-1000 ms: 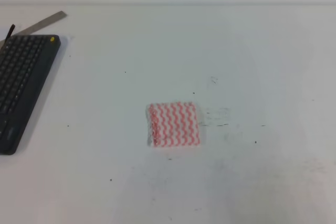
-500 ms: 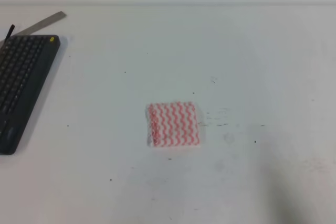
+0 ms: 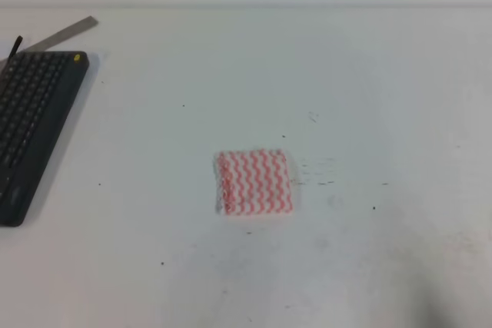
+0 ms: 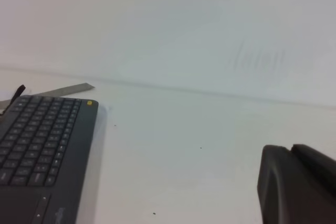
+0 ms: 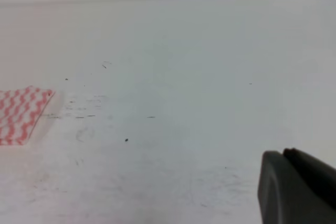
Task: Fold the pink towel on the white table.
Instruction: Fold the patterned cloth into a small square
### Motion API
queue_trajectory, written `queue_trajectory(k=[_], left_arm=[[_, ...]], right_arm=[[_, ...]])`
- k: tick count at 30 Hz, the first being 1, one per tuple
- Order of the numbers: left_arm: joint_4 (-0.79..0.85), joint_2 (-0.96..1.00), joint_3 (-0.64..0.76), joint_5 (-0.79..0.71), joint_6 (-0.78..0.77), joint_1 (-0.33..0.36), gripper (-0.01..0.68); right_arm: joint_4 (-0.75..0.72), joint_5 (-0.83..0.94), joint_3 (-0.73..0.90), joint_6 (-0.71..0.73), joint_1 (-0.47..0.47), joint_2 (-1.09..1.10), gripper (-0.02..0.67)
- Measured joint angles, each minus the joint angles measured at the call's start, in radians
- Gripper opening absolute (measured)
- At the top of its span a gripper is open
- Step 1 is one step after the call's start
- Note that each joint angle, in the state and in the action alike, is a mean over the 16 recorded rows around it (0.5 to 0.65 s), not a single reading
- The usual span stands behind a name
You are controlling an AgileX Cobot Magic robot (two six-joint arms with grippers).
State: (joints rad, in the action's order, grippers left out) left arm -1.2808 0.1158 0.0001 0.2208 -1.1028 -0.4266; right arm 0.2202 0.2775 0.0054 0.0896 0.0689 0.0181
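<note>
Exterior high view: pink towel point(image 3: 254, 183) lies flat as a small folded rectangle mid white desk point(image 3: 361, 74), nothing touching it. Dark keyboard point(image 3: 31, 124) sits far left, well apart, grey strip point(image 3: 68, 32) behind it. Left claw point(image 4: 296, 187) shows only as a dark corner in its wrist view; right claw point(image 5: 296, 187) likewise. Spread or pressed together: can't tell for either.

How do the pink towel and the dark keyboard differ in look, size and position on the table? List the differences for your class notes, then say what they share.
The pink towel is white with pink wavy stripes; the keyboard is dark grey. The towel is small and squarish; the keyboard is longer and narrow. The towel sits mid-table; the keyboard lies at the left edge. Both lie flat on the white table, untouched.
</note>
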Motion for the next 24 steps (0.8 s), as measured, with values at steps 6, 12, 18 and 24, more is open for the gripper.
queue_trajectory(k=[6, 12, 18, 24], left_arm=[[-0.001, 0.000, 0.000, 0.000, 0.000, 0.000, 0.002], [-0.002, 0.000, 0.000, -0.001, 0.000, 0.000, 0.002], [-0.003, 0.001, 0.000, 0.008, 0.001, -0.002, 0.002], [0.015, -0.002, 0.001, 0.030, 0.021, -0.011, 0.002]], right_arm=[[0.018, 0.055, -0.002, 0.000, 0.000, 0.000, -0.019], [0.028, 0.056, -0.002, 0.000, 0.000, 0.000, -0.019], [0.029, 0.056, -0.002, 0.000, 0.000, -0.001, -0.019], [0.030, 0.056, 0.000, 0.000, 0.000, -0.001, -0.019]])
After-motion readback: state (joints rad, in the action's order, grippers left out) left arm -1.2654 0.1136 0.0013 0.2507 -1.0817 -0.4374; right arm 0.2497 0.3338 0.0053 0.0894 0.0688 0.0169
